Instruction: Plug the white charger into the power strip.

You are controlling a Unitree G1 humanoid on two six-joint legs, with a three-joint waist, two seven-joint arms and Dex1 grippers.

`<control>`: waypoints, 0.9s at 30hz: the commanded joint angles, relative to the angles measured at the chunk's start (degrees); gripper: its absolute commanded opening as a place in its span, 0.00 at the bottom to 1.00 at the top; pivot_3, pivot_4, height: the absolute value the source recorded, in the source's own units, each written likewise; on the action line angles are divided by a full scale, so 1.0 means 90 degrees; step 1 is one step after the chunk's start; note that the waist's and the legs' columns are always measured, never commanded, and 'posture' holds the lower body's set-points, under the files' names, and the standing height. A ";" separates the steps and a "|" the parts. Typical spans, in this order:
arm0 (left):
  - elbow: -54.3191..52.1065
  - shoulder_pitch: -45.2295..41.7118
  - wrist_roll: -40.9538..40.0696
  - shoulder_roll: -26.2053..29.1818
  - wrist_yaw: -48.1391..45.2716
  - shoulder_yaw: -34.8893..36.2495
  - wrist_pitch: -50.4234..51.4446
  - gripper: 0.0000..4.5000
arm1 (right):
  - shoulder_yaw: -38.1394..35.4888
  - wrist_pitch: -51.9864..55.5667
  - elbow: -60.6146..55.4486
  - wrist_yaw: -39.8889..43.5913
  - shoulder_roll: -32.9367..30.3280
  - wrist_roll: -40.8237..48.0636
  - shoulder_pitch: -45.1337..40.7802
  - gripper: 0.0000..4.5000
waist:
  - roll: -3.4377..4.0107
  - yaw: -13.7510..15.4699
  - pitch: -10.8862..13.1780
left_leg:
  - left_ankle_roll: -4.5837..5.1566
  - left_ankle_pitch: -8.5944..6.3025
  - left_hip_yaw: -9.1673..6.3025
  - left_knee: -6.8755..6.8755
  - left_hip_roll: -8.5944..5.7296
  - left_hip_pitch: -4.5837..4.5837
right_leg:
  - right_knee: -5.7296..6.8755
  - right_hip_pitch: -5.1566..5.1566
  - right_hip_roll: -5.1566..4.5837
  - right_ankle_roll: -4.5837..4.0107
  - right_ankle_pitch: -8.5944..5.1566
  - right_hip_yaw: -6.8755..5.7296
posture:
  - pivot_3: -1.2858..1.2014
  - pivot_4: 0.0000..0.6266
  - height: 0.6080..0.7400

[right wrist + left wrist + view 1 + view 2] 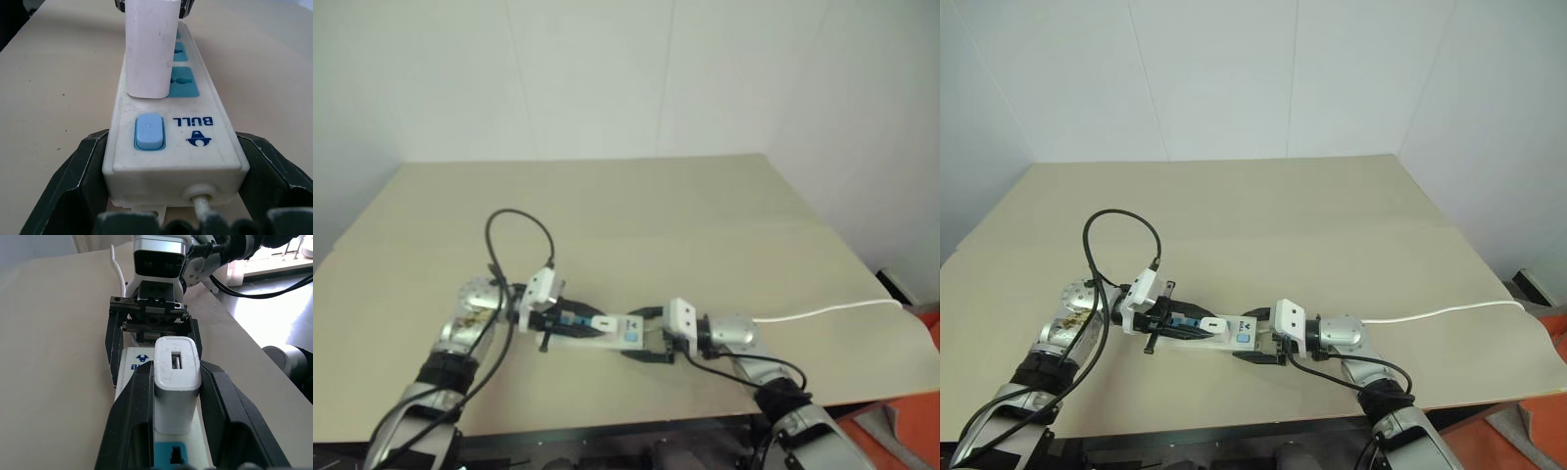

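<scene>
**A:** Start with the big things. The tan table (636,206) carries the power strip (1234,336), lying across the near part between your two arms, with its thin white cord (822,312) trailing off toward your right.

**B:** And the charger?

**A:** The white charger (177,377) stands upright on the strip, beside the blue switch (148,131) and over the socket nearest it. In the right wrist view its base sits down on the strip's face with no prongs showing, so I'd judge it plugged in or very nearly. What's left for you is probably a last firm press and letting go.

**B:** What are my grippers doing?

**A:** Your left gripper (176,382) is clamped on the charger, a black finger on each side. Your right gripper (171,161) brackets the strip's switch end, jaws wide, fingers close along both sides; contact I can't confirm.

**B:** Any containers?

**A:** None to report. The closest thing is the sockets: one under the charger, the other blue faces (185,82) bare.
</scene>
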 commanded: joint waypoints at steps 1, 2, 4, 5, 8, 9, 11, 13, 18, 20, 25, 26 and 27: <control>0.0229 0.0127 0.0492 0.0153 0.0190 -0.0182 0.0298 0.22 | 0.0208 0.0087 0.0343 0.0035 -0.0143 -0.0476 0.0166 0.76 | 0.0000 -0.0001 0.0000 | 0.0000 0.0000 0.0000 -0.0001 0.0000 0.0002 | -0.0002 0.0002 0.0000 0.0000 0.0000 0.0001 | 0.52 0.24 1.00; 0.0228 0.0118 0.0471 0.0154 0.0172 -0.0178 0.0325 0.22 | 0.0209 0.0084 0.0346 0.0036 -0.0143 -0.0477 0.0165 0.76 | -0.0001 -0.0001 0.0000 | 0.0000 0.0000 -0.0001 -0.0001 0.0000 0.0004 | -0.0003 0.0001 0.0000 0.0000 -0.0001 0.0001 | 0.52 0.24 1.00; 0.0222 0.0088 0.0322 0.0121 0.0127 -0.0103 0.0477 0.29 | 0.0208 0.0075 0.0359 0.0023 -0.0140 -0.0484 0.0158 0.76 | -0.0001 -0.0001 -0.0001 | 0.0000 0.0000 -0.0001 -0.0002 0.0000 0.0004 | -0.0003 0.0001 0.0000 -0.0001 -0.0001 0.0002 | 0.52 0.24 1.00; 0.0227 0.0075 0.0283 0.0112 0.0112 -0.0076 0.0518 0.38 | 0.0206 0.0074 0.0365 0.0021 -0.0137 -0.0482 0.0155 0.76 | 0.0001 -0.0001 0.0000 | 0.0000 0.0000 -0.0001 -0.0003 0.0000 0.0004 | -0.0004 0.0001 0.0000 -0.0002 -0.0001 0.0003 | 0.52 0.24 1.00; 0.0266 0.0059 0.0311 0.0062 0.0048 -0.0001 0.0404 0.57 | 0.0211 0.0058 0.0386 0.0005 -0.0140 -0.0486 0.0153 0.76 | -0.0005 0.0000 0.0002 | 0.0000 0.0000 0.0000 -0.0006 -0.0005 -0.0028 | 0.0001 -0.0044 0.0004 0.0000 0.0000 0.0013 | 0.52 0.24 1.00; 0.0276 0.0062 0.0318 0.0040 0.0053 0.0033 0.0349 0.64 | 0.0210 0.0053 0.0391 0.0007 -0.0141 -0.0486 0.0156 0.76 | -0.0006 0.0000 0.0001 | 0.0000 0.0000 0.0000 -0.0006 -0.0002 -0.0035 | -0.0001 -0.0048 0.0007 0.0000 0.0000 0.0011 | 0.52 0.24 1.00; 0.0284 0.0058 0.0353 0.0042 0.0029 0.0053 0.0265 0.78 | 0.0206 0.0044 0.0395 0.0007 -0.0145 -0.0489 0.0162 0.76 | -0.0006 0.0000 0.0002 | 0.0000 0.0000 0.0003 -0.0006 -0.0002 -0.0036 | -0.0001 -0.0049 0.0008 -0.0001 -0.0001 0.0016 | 0.52 0.24 1.00; 0.0278 0.0052 0.0342 0.0062 -0.0043 0.0070 0.0205 0.92 | 0.0208 0.0036 0.0397 0.0002 -0.0151 -0.0494 0.0166 0.76 | -0.0008 0.0000 0.0002 | 0.0000 0.0000 0.0008 -0.0006 -0.0002 -0.0034 | 0.0000 -0.0049 0.0008 0.0001 0.0000 0.0024 | 0.52 0.24 1.00; 0.0093 0.0019 0.0195 0.0224 -0.0309 0.0167 0.0284 0.99 | 0.0212 0.0033 0.0417 -0.0006 -0.0147 -0.0497 0.0148 0.76 | -0.0009 -0.0002 0.0004 | 0.0000 0.0000 0.0009 -0.0006 0.0000 -0.0035 | -0.0001 -0.0055 0.0010 0.0001 0.0000 0.0029 | 0.52 0.24 1.00; -0.0067 0.0008 0.0149 0.0326 -0.0299 0.0257 0.0333 0.99 | 0.0214 0.0073 0.0406 0.0032 -0.0151 -0.0460 0.0143 0.76 | -0.0013 -0.0008 0.0009 | 0.0000 0.0000 0.0012 -0.0009 0.0001 -0.0040 | -0.0004 -0.0059 0.0012 0.0000 0.0000 0.0031 | 0.52 0.24 1.00; -0.0519 -0.0110 -0.0319 0.0678 -0.0222 0.0783 0.0901 0.99 | 0.0201 0.0511 0.0332 0.0310 -0.0197 -0.0303 0.0027 0.76 | -0.0029 -0.0004 0.0022 | 0.0000 0.0000 0.0014 -0.0010 0.0003 -0.0049 | -0.0004 -0.0068 0.0014 0.0001 0.0001 0.0038 | 0.52 0.24 1.00; -0.0603 -0.0112 -0.0437 0.0765 -0.0187 0.0933 0.1033 1.00 | 0.0146 0.0598 0.0360 0.0261 -0.0152 -0.0264 -0.0017 0.84 | -0.0029 -0.0004 0.0023 | 0.0000 0.0000 0.0013 -0.0010 0.0004 -0.0049 | -0.0005 -0.0069 0.0014 0.0001 0.0000 0.0038 | 0.52 0.24 1.00; -0.0711 -0.0080 -0.0523 0.0885 -0.0147 0.1058 0.1191 1.00 | 0.0103 0.0604 0.0369 0.0219 -0.0133 -0.0250 -0.0035 0.93 | -0.0032 -0.0004 0.0029 | 0.0000 0.0000 0.0013 -0.0010 0.0004 -0.0050 | -0.0005 -0.0070 0.0014 0.0000 0.0000 0.0037 | 0.52 0.24 1.00</control>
